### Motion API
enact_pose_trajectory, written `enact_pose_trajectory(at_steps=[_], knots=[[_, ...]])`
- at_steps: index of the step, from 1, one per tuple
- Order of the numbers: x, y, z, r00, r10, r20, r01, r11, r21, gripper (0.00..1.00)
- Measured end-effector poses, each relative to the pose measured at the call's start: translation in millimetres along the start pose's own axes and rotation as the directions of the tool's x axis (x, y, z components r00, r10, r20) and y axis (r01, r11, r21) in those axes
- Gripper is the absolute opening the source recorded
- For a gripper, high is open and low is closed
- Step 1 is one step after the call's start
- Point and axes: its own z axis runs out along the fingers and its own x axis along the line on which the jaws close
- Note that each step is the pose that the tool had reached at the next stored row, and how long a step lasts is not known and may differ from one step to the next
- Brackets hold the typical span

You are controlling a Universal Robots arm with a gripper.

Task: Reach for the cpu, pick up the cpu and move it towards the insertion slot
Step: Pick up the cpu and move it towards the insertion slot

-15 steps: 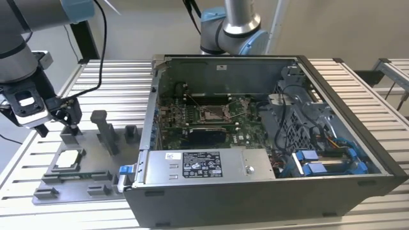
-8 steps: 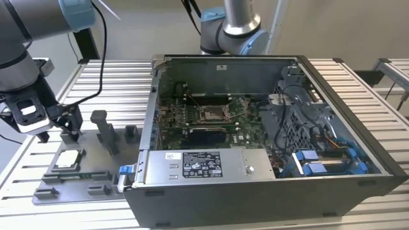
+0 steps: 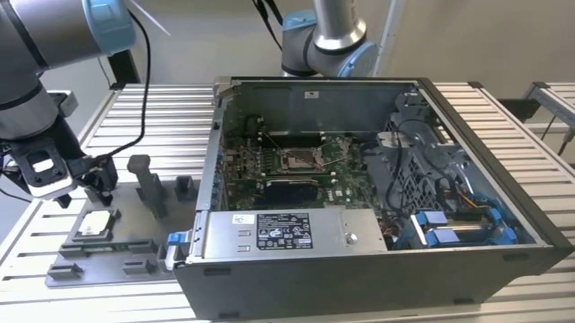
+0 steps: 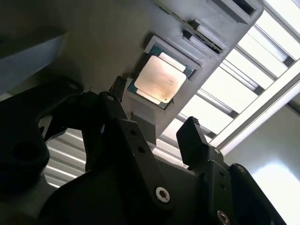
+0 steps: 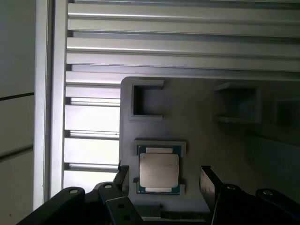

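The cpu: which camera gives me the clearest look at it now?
The first wrist view: the cpu faces the camera squarely, seated in its grey fixture recess. The second wrist view shows the cpu at a slant; the exterior view shows it small, on that view's left.

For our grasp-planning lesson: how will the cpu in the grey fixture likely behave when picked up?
The cpu looks thin, flat and metal-topped, so probably stiff, light and unable to roll. Its smooth, shiny face may slip in a grip. It sits in a recess of the grey fixture, so pushing sideways would likely jam; lifting seems easier.
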Motion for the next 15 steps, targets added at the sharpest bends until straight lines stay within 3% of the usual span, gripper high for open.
enact_pose_trajectory(at_steps=[9,15], knots=[[0.0,-4.5,13.0,1.0,-0.002,0.0,0.002,1.0,-0.0015,1.0],[0.6,-7.4,20.5,0.9997,-0.025,-0.001,0.025,0.9997,-0.0037,1.0]])
